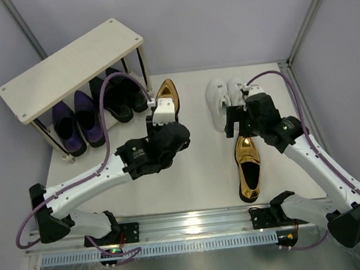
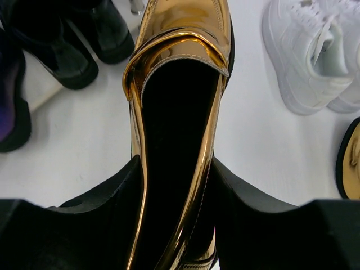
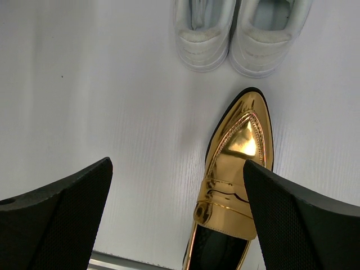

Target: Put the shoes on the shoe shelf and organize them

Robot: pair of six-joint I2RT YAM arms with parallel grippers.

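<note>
Top external view: the left gripper (image 1: 163,105) is clamped on the heel end of one gold loafer (image 1: 168,90), its toe toward the far edge of the surface (image 1: 202,165), just beside the right end of the shoe shelf (image 1: 71,65). The shelf's lower tier carries the purple dress shoes (image 1: 77,122) and black dress shoes (image 1: 119,97) side by side. The right gripper (image 1: 236,122) hangs spread wide over the second gold loafer (image 1: 249,166) toward the near right, its toe pointing at the white sneakers (image 1: 223,99) paired near the far edge.
</note>
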